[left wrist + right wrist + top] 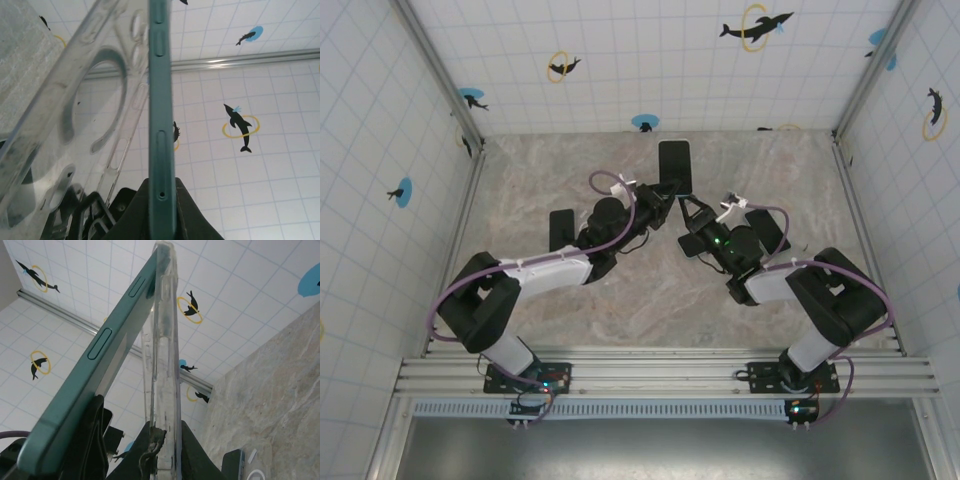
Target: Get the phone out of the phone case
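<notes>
While the left gripper (161, 197) is clamped on the teal phone (161, 100) and the right gripper (161, 440) pinches the clear phone case (161, 340), both raised over the table (790, 180), the phone looks half peeled out, far end apparently still seated.

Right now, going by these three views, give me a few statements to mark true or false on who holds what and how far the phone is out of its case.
1. The left gripper is shut on the edge of the teal phone. True.
2. The right gripper is open and holds nothing. False: it is shut on the clear case.
3. The phone lies flat on the table. False: it is held up between the two grippers.
4. Phone and case gape apart in a wedge, meeting at one end. True.
</notes>
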